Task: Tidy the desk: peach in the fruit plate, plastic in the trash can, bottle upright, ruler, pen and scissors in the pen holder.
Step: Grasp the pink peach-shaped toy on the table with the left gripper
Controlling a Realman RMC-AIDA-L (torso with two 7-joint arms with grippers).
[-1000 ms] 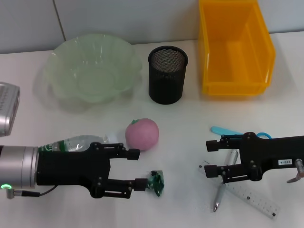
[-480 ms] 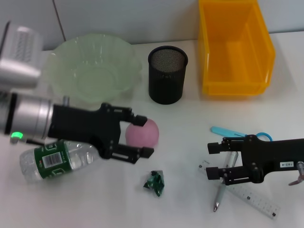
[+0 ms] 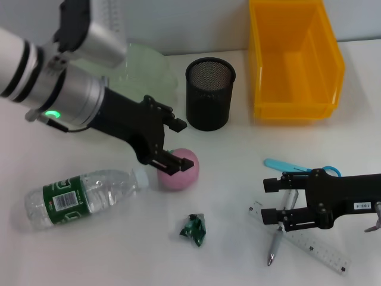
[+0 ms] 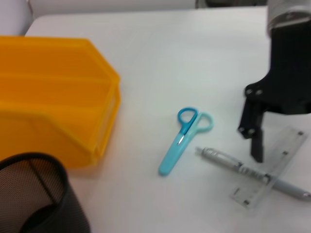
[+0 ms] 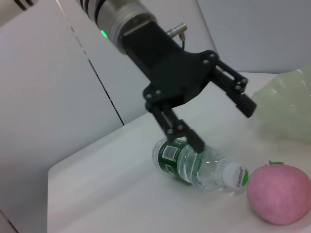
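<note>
The left gripper's (image 3: 174, 145) fingers are spread wide and empty in the head view, the lower fingertip over the peach's (image 3: 178, 170) top, the upper one pointing toward the pen holder (image 3: 210, 93); the bottle (image 3: 83, 193) lies on its side to the left of and below them, cap beside the peach, and the plastic scrap (image 3: 194, 229) sits apart, nearer the camera. The right gripper (image 3: 274, 199) also stands parted and empty, its fingertips over the pen (image 3: 275, 244) and ruler (image 3: 315, 244), scissors (image 3: 286, 165) just beyond. The left wrist view alone shows the scissors (image 4: 182, 141) whole beside the yellow bin (image 4: 53, 102), with the pen (image 4: 252, 172) lying across the ruler (image 4: 269, 170). The right wrist view shows the left gripper (image 5: 221, 121) raised above the bottle (image 5: 199, 167), peach (image 5: 279, 194) below the fingertips, plate (image 5: 286, 109) behind.
</note>
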